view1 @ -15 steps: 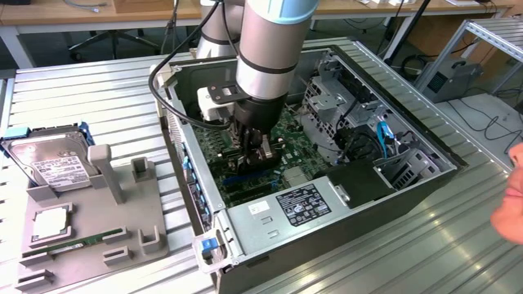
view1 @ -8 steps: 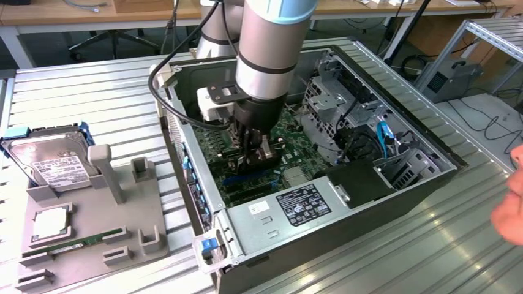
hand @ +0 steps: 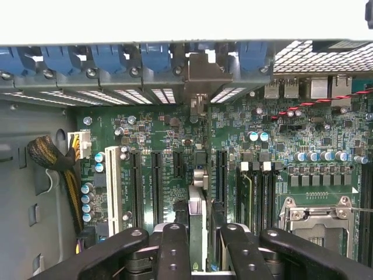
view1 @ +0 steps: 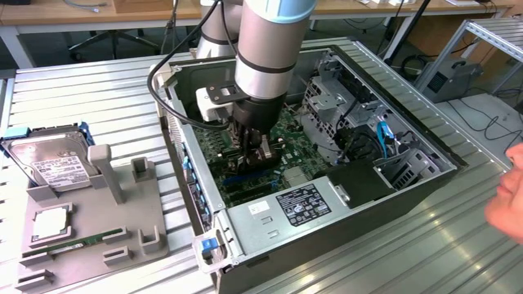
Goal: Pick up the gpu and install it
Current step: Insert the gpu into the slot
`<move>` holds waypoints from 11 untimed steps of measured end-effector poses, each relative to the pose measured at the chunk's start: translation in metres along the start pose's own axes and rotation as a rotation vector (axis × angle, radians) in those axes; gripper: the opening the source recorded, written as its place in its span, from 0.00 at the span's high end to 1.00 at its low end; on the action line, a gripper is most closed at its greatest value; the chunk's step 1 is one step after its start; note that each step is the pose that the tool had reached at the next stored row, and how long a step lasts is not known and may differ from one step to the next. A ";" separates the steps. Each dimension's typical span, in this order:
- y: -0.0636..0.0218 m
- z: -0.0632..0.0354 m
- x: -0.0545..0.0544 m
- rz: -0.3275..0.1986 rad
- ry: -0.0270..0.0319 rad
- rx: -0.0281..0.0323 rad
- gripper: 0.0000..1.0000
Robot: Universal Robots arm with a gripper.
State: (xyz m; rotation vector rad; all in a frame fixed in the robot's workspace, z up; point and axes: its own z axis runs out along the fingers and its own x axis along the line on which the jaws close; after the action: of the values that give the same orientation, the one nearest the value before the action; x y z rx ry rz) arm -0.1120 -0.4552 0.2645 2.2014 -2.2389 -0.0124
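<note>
The tool (hand: pixel 198 233) grips the gpu (hand: pixel 198 192) edge-on, down among the motherboard (hand: pixel 280 146) slots inside the open case (view1: pixel 327 208).

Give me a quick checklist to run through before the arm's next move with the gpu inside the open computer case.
1. The claw is shut on the thin dark gpu card: ok.
2. The card's silver end bracket sits at the case's rear slot wall: ok.
3. Card edge fully seated in a slot of the green motherboard: cannot tell.
4. Braided yellow-black cable bundle lies apart from the card: ok.
5. A person's hand is outside the metal computer case, at the exterior view's right: ok.
</note>
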 end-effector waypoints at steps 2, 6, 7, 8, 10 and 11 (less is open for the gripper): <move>0.0000 -0.0005 0.000 0.000 0.0001 0.0001 0.74; 0.0000 -0.0005 0.000 0.000 0.0001 0.0001 0.74; 0.0000 -0.0006 0.000 -0.001 0.0001 0.0001 0.74; 0.0000 -0.0005 0.000 -0.002 0.0001 0.0001 0.74; 0.0001 -0.0006 0.000 -0.005 0.0004 0.0000 0.74; 0.0000 -0.0006 0.000 -0.006 0.0004 -0.0001 0.74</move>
State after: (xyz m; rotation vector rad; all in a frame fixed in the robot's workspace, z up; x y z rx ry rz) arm -0.1120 -0.4551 0.2652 2.2077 -2.2323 -0.0121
